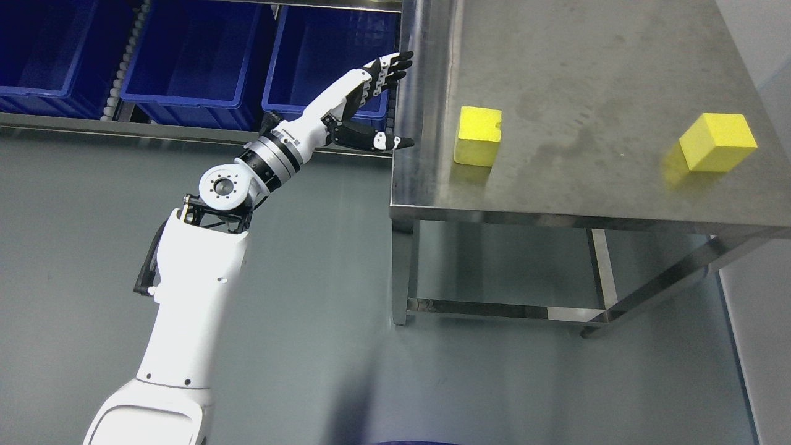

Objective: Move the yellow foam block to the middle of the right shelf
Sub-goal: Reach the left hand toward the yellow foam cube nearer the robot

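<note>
1. Fingers [388,69] of the left hand [364,105] are seen stretched out and spread, with the thumb [386,141] held apart below them; nothing is grasped.
2. Just past the fingertips, the left edge of the steel table [556,55] is met; the thumb tip is seen at that edge, though contact cannot be confirmed.
3. Beyond the fingers to the right, the nearer yellow foam block [477,136] is found on the tabletop, near the front edge and a little in from the left edge.
4. This block is seen lying flat, its faces roughly square with the table edges; a small notch is shown in its right side. No clear long axis can be made out.
5. Farther right of the fingers, a second yellow block [718,141] is set slightly turned, well apart from the first.
6. Bare steel is left between and behind both blocks.
7. Behind the fingers, blue bins [191,55] are lined on a shelf; open grey floor is seen below the arm.
</note>
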You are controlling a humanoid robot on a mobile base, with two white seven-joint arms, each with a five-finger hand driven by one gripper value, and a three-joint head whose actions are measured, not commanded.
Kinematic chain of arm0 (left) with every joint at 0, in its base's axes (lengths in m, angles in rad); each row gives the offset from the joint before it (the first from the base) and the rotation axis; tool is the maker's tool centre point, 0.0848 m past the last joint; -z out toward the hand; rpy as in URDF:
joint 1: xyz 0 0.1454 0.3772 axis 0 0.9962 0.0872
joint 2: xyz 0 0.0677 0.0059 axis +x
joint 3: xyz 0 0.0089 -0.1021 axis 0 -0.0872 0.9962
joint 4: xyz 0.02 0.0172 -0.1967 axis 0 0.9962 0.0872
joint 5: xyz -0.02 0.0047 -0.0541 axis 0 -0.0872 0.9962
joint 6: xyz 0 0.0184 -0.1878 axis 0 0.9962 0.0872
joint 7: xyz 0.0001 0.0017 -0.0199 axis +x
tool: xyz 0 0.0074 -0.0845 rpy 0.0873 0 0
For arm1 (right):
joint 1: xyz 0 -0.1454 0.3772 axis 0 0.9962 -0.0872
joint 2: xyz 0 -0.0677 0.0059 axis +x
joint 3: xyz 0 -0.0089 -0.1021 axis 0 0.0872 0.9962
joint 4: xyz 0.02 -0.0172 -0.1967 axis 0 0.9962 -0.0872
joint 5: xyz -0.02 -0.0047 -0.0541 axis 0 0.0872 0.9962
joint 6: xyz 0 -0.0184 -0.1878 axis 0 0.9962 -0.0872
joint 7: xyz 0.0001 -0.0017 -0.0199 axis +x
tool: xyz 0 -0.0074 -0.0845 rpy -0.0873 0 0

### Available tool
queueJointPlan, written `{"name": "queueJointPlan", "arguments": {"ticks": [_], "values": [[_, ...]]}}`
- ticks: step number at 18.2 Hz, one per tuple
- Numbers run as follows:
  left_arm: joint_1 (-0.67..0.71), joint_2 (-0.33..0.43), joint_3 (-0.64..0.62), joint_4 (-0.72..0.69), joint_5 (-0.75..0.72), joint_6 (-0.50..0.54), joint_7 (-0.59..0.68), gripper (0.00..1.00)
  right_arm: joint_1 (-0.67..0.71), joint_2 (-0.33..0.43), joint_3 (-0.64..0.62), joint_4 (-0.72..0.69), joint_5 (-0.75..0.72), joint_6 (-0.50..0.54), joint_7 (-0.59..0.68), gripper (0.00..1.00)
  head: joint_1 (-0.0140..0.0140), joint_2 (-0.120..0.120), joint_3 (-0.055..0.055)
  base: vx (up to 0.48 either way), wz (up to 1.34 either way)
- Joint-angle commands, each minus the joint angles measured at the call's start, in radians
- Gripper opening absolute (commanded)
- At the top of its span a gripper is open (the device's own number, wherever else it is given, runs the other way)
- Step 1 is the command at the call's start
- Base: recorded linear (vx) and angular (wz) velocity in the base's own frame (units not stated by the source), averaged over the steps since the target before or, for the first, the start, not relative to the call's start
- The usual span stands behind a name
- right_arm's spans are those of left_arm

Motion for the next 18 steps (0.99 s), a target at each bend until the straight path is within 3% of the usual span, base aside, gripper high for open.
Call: {"name": "queueJointPlan", "arguments": {"ticks": [1, 7, 18], "values": [[-0.073, -0.001, -0.156, 0.201, -0.016, -0.003, -0.027, 1.00, 0.025, -0.017, -0.012, -0.017, 0.003, -0.001, 0.000, 1.00, 0.0000, 0.000, 0.000, 0.053, 0.22], [-0.104, -0.001, -0.201, 0.195, 0.070, -0.013, -0.056, 1.00, 0.025, -0.017, -0.012, -0.017, 0.003, -0.001, 0.000, 1.00, 0.0000, 0.000, 0.000, 0.056, 0.11], [-0.147, -0.001, -0.302, 0.249, 0.069, -0.007, -0.070, 0.98, 0.023, -0.017, -0.012, -0.017, 0.003, -0.001, 0.000, 1.00, 0.0000, 0.000, 0.000, 0.008, -0.10]]}}
